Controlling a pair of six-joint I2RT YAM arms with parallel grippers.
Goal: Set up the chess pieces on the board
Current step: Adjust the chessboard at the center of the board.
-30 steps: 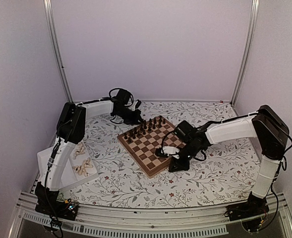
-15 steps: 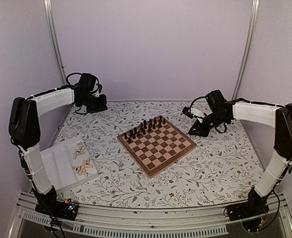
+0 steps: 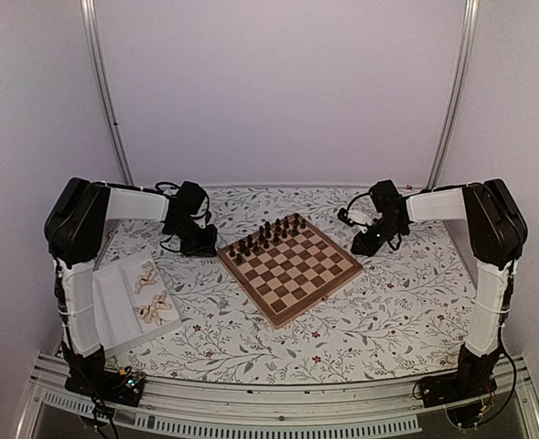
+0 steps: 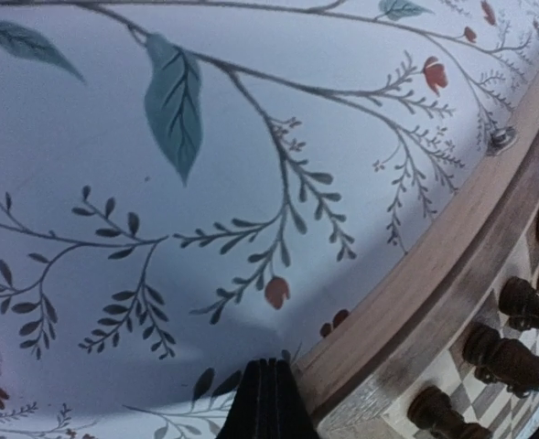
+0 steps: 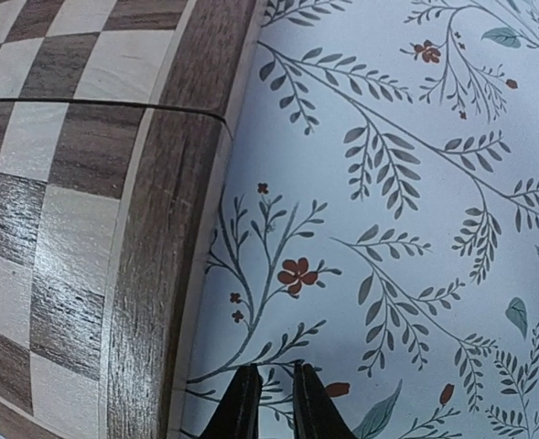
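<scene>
My board [image 3: 290,266] sits mid-table, its dark chessmen [image 3: 269,236] ranked along the far edge, the near rows bare. I judge half the setup remains: the chess pieces [image 3: 149,294], tiny and cream, lie heaped in the white tray [image 3: 104,306]. My left gripper [image 4: 262,402] is pinched closed and empty; my right gripper [image 5: 267,402] nearly closed, also empty.

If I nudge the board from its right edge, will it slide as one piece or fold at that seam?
The board lies flat on the smooth printed table cover, so it would probably slide rather than tip. The seam runs across it, so a lift by one edge might let it hinge. The dark chessmen stand upright and look apt to topple.
</scene>
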